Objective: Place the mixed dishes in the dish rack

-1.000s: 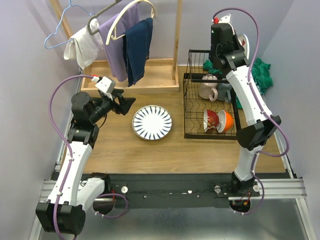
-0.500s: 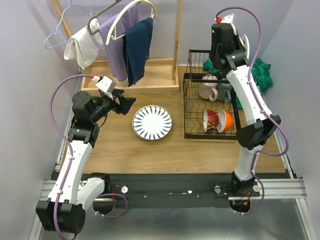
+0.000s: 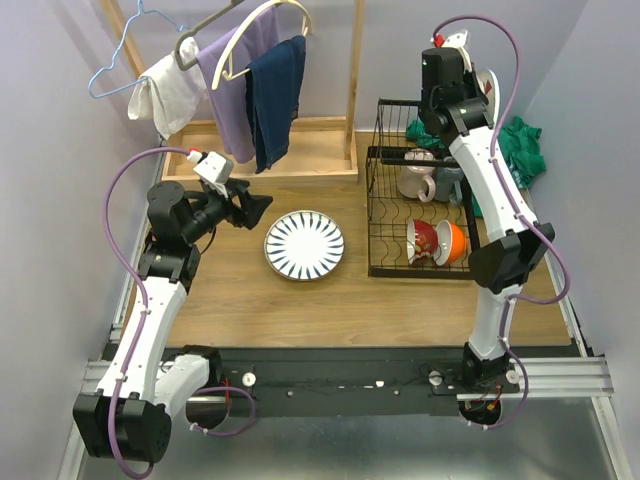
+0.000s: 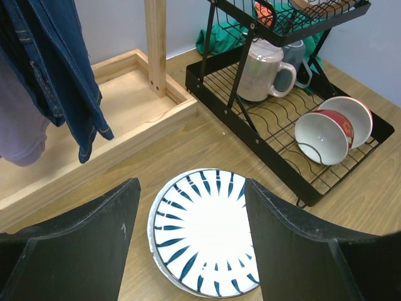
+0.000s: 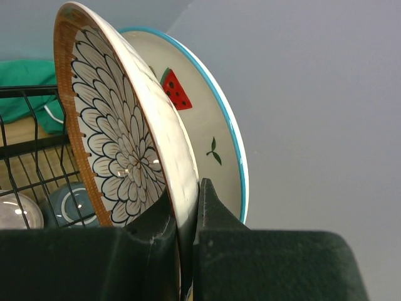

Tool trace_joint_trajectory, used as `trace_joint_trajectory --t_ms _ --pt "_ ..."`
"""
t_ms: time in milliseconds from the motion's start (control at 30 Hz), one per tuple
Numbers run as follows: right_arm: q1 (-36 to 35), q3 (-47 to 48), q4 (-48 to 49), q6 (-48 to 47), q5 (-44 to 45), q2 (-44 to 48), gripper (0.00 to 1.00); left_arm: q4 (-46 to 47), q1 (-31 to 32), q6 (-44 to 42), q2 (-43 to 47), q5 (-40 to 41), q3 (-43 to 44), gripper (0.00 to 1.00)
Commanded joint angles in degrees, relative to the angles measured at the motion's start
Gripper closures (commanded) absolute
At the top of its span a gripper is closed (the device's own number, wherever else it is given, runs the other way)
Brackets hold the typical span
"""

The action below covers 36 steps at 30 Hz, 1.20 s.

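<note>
A white plate with dark-blue radial stripes [image 3: 304, 244] lies flat on the wooden table, also in the left wrist view [image 4: 207, 232]. My left gripper [image 3: 255, 208] is open and empty, above and left of it [image 4: 191, 238]. The black wire dish rack [image 3: 420, 205] holds a pale mug [image 3: 415, 180] and red and orange bowls [image 3: 438, 242]. My right gripper [image 5: 188, 207] is shut on the rim of a flower-patterned plate [image 5: 122, 135] with a brown edge, over the rack's upper tier. A plate with red fruit motifs [image 5: 210, 125] stands right behind it.
A wooden clothes stand [image 3: 262, 150] with hanging clothes [image 3: 252, 85] stands at the back left. A green cloth [image 3: 522, 148] lies behind the rack. A grey-blue mug [image 4: 289, 63] sits beside the pale mug [image 4: 263, 70]. The walls are close on both sides.
My right gripper has moved slightly down over the rack with the flower plate. My left arm has shifted very little.
</note>
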<state>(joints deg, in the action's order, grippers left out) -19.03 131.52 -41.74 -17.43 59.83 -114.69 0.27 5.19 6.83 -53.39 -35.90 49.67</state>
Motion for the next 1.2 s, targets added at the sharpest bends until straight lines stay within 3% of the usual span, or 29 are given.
trace_joint_trajectory --t_ms 0,367,667,800,900,1167 --pt "0.7 -3.6 -6.4 8.5 0.4 -2.1 0.99 0.7 -0.4 -0.3 -0.9 -1.5 -0.3 0.23" --pt "0.7 -6.4 -18.0 17.2 -9.1 -3.7 0.99 1.3 -0.4 0.3 -1.7 -1.8 -0.9 0.23" --pt "0.1 -7.1 -20.1 18.0 -14.4 -4.1 0.99 1.8 -0.4 1.1 -2.0 -2.0 -0.8 0.23" --pt "-1.3 -5.1 -19.9 15.0 -15.5 -3.6 0.71 2.4 -0.4 1.6 -1.9 -2.3 -1.0 0.23" --pt "-2.5 -4.4 -19.3 13.3 -14.6 -2.5 0.57 3.2 -0.4 2.2 -1.6 -2.5 -1.3 0.23" --pt "-4.6 -5.0 -17.9 10.6 -10.8 1.0 0.41 4.4 -0.4 3.1 -1.3 -3.8 -1.7 0.23"
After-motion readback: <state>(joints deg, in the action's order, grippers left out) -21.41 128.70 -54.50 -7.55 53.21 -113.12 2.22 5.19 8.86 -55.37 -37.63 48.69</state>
